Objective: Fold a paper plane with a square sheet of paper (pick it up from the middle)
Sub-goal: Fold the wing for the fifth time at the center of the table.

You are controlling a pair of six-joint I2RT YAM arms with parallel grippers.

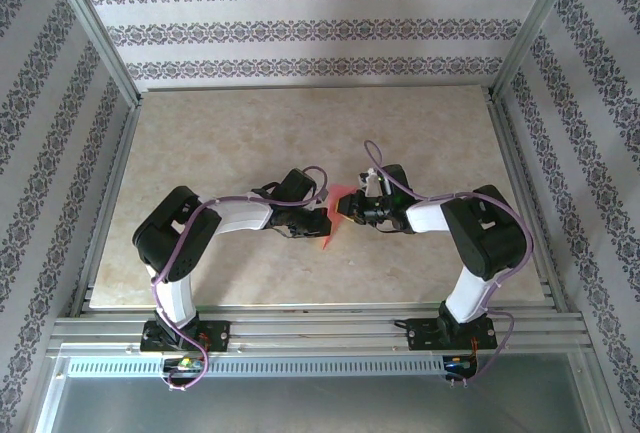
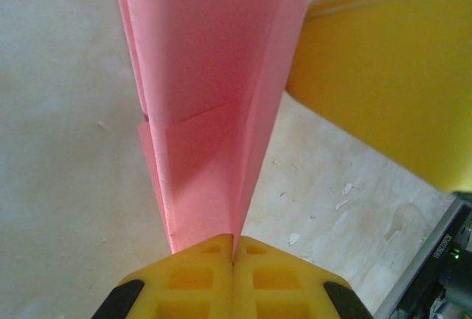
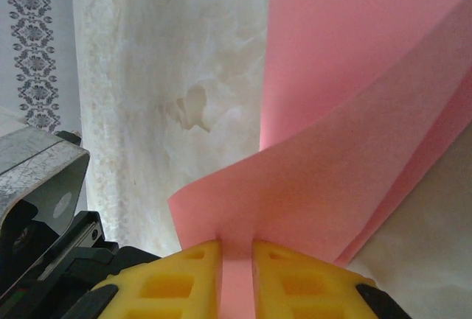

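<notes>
The pink sheet of paper (image 1: 334, 215) is folded into a narrow, layered shape and is held above the middle of the table between both grippers. My left gripper (image 1: 312, 221) is shut on its narrow end. In the left wrist view the yellow jaws (image 2: 234, 249) press together on the paper (image 2: 214, 76), which widens away from them with a crease and an overlapping flap. My right gripper (image 1: 352, 209) meets the paper from the right. In the right wrist view its fingers (image 3: 237, 254) stand slightly apart with a curling flap of the paper (image 3: 354, 149) filling the gap. A yellow finger of the right gripper (image 2: 391, 68) shows beside the paper.
The beige marbled table top (image 1: 250, 143) spreads around the arms, bounded by aluminium rails (image 1: 520, 183) and patterned walls. A grey and black part (image 3: 37, 186) sits close at the left of the right wrist view.
</notes>
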